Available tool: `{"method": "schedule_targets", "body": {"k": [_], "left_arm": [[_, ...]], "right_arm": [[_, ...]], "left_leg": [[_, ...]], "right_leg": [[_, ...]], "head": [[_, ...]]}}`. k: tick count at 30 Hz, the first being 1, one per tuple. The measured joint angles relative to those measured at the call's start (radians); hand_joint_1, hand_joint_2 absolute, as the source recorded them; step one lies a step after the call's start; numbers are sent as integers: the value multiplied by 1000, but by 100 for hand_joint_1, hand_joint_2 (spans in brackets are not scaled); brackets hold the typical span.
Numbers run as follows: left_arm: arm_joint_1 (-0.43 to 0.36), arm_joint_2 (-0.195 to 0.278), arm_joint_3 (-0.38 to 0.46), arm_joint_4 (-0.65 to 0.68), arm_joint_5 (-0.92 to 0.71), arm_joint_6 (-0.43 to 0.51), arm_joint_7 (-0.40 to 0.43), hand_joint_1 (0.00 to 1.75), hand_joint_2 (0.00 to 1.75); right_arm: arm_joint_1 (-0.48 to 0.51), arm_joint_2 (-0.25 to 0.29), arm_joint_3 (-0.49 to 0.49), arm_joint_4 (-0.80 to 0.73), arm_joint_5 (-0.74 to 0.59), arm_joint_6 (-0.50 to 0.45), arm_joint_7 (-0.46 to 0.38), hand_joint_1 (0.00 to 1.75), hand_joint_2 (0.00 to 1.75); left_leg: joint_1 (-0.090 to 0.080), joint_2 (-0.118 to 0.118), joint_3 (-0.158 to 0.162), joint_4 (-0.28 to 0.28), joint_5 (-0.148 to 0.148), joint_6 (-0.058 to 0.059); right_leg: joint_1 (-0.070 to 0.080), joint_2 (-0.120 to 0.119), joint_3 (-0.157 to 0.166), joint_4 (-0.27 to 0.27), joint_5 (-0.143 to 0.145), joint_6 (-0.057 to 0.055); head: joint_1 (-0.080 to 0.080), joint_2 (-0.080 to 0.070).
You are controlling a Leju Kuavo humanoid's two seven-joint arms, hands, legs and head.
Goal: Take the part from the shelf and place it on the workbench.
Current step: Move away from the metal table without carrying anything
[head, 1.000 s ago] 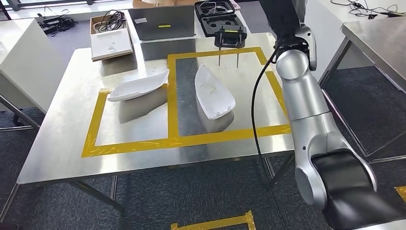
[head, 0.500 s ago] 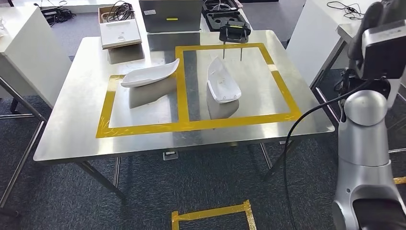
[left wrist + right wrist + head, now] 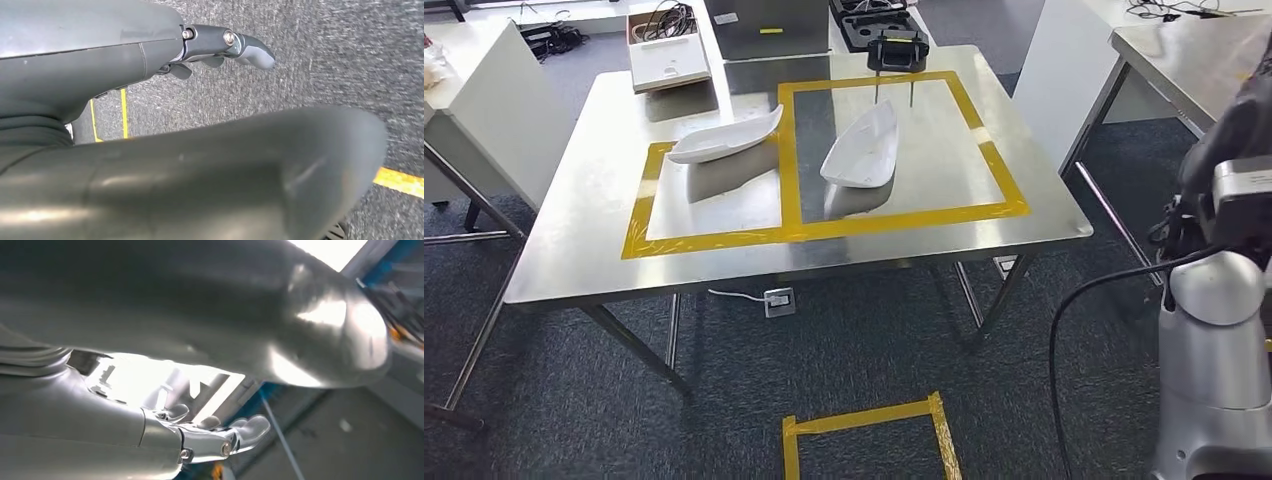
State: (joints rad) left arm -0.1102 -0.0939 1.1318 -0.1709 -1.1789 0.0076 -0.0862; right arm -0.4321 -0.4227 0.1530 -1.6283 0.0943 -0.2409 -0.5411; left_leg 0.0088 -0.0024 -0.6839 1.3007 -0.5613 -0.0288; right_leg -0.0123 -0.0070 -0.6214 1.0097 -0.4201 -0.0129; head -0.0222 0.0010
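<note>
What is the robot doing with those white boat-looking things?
Right now it is touching neither. Two white parts lie on the steel workbench, one inside each yellow tape box. The robot stands back from the bench. Its left hand hangs over the carpet holding nothing, and its right hand is raised, also holding nothing.

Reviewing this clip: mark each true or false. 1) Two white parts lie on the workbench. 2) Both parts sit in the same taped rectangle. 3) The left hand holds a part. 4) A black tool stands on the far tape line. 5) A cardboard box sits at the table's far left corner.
1) True: one white part and another white part lie on the workbench.
2) False: each lies in its own yellow-taped rectangle.
3) False: the left hand holds nothing, above carpet.
4) True: the black tool stands there.
5) True: the cardboard box sits there.
</note>
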Motion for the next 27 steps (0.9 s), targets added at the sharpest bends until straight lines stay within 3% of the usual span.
{"method": "schedule_targets", "body": {"k": [1, 2, 4, 6, 8, 9, 10, 12, 13, 14, 15, 17, 19, 21, 23, 24, 25, 27], "left_arm": [[-4, 0, 0, 0, 0, 0, -1, 0, 0], [-7, 0, 0, 0, 1, 0, -2, 0, 0], [-10, 0, 0, 0, 5, 0, -5, 0, 0], [-9, 0, 0, 0, 7, 0, -8, 0, 0], [-3, 0, 0, 0, 11, 0, -7, 0, 0], [1, 0, 0, 0, 14, 0, -5, 0, 0], [4, 1, 0, 0, 18, 0, -2, 0, 0], [9, 3, 1, -1, 26, 0, 2, 0, 0], [12, 4, 3, -1, 30, 0, 3, 0, 0], [15, 4, 5, -1, 32, 0, 4, 0, 0], [18, 4, 7, -1, 34, 0, 4, 0, 0], [20, 3, 10, 0, 33, 0, 8, 0, 0], [19, 2, 10, 0, 23, 0, 15, 0, 0], [20, 1, 10, 0, 12, 0, 22, 0, 0], [21, 1, 10, 0, 4, 0, 24, 0, 0], [22, 1, 10, 0, 0, 0, 25, 0, 0], [21, 0, 10, 0, -3, 0, 25, 0, 0], [18, -1, 10, 0, -11, 0, 26, 0, 0]], "right_arm": [[30, 0, -6, 0, 7, -6, -9, 0, 0], [53, 0, -11, -1, 14, -12, -16, 0, 0], [84, 1, -22, -2, 23, -20, -24, 0, 0], [107, 3, -31, -1, 30, -25, -26, 0, 0], [128, 4, -37, 4, 32, -26, -25, 0, 0], [137, 5, -40, 8, 33, -26, -24, 0, 0], [144, 6, -45, 12, 35, -27, -23, 0, 0], [157, 8, -52, 25, 40, -24, -21, 0, 0], [165, 11, -54, 34, 43, -20, -20, 0, 0], [174, 15, -54, 46, 46, -13, -17, 0, 0], [184, 21, -55, 60, 50, -5, -14, 0, 0], [200, 35, -58, 88, 63, 11, -7, 0, 0], [211, 53, -66, 113, 82, 25, -1, 0, 0], [218, 76, -77, 150, 104, 52, 20, 0, 0], [220, 100, -83, 205, 131, 95, 56, 0, 0], [218, 110, -84, 239, 149, 119, 74, 0, 0], [214, 120, -85, 277, 172, 140, 90, 0, 0], [202, 136, -85, 371, 227, 173, 111, 0, 0]], "left_leg": [[1, 0, 41, -36, 28, -1], [1, -1, 93, -101, 36, 0], [-1, -5, 178, -226, 17, 8], [-7, -7, 196, -270, 3, 25], [-8, -2, 180, -270, 20, 44], [-7, 1, 168, -271, 32, 53], [-6, 4, 155, -272, 45, 60], [-8, 7, 126, -271, 71, 67], [-10, 7, 111, -270, 84, 67], [-12, 8, 96, -268, 97, 68], [-13, 8, 80, -266, 108, 67], [-16, 8, 54, -262, 129, 65], [-18, 6, 40, -261, 147, 56], [-17, 6, 37, -266, 164, 43], [-14, 6, 29, -267, 169, 29], [-14, 4, 20, -253, 148, 22], [-13, 3, 8, -222, 108, 16], [-9, 2, -18, -113, 3, 4]], "right_leg": [[-1, -2, -16, 2, 12, 4], [-2, -3, -29, 6, 21, 9], [-2, -4, -46, 13, 39, 22], [-2, -4, -50, 11, 58, 36], [-6, -3, -57, 9, 58, 49], [-8, -2, -68, 28, 30, 54], [-9, -1, -85, 68, -16, 58], [-8, 0, -120, 196, -120, 62], [-7, 0, -129, 255, -144, 62], [-7, 0, -124, 292, -144, 60], [-5, 0, -102, 295, -125, 57], [1, 1, -4, 196, -88, 42], [9, 1, 92, 61, -98, 26], [17, 0, 118, 7, -109, 14], [16, 0, 105, 0, -88, 2], [13, -1, 95, -5, -73, -5], [9, -2, 82, -10, -58, -11], [7, -2, 53, -12, -31, -16]], "head": [[0, 0], [0, 0], [1, 0], [1, 0], [0, 0], [0, 0], [0, 0], [0, 0], [0, 0], [0, 0], [0, 0], [0, 0], [0, 0], [0, 0], [1, 0], [1, 0], [0, 0], [-1, 0]]}}
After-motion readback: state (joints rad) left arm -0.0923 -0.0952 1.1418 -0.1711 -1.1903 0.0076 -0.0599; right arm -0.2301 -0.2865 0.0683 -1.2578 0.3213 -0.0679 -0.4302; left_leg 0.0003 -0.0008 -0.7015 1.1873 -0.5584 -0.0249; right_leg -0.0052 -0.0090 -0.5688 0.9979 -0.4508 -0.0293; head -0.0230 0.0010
